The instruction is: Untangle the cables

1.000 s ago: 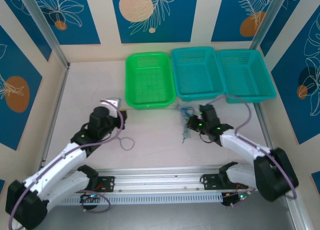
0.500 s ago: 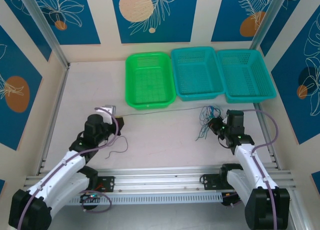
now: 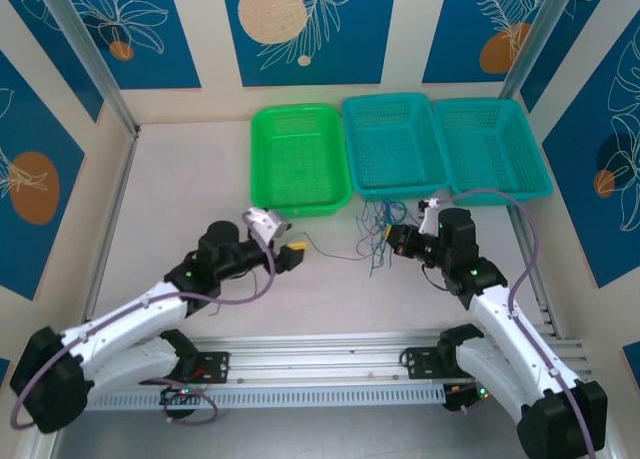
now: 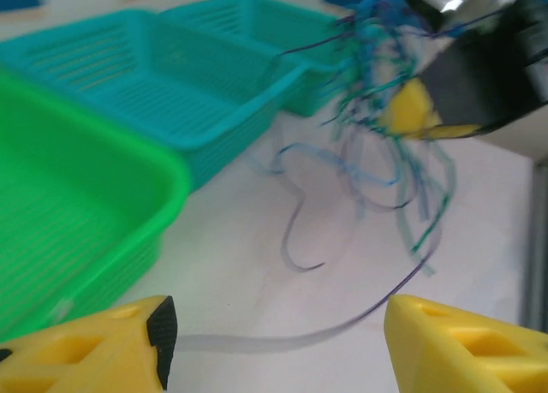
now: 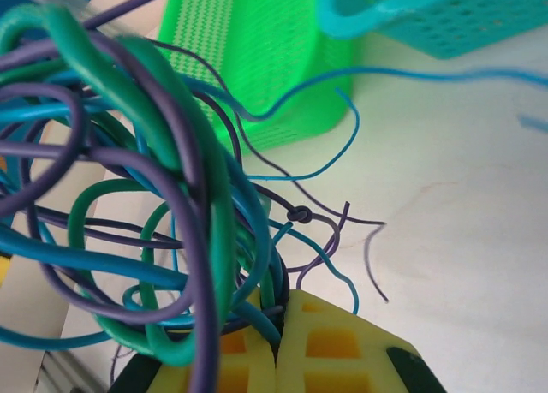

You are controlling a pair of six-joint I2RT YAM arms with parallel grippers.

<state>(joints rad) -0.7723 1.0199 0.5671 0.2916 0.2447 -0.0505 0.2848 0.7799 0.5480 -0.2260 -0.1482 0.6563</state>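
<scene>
Two end effectors work well above the counter (image 3: 180, 179). The left end effector (image 3: 291, 256) has its fingers apart. One thin strand (image 4: 257, 342) hangs loose in the air by its tips and runs right toward the bundle. The right end effector (image 3: 393, 241) has its fingers pressed together on the cables (image 3: 378, 229), a curly bundle of green, blue and purple hanging at its tip. Behind stand a green basket (image 3: 298, 159) and two teal baskets (image 3: 395, 144).
</scene>
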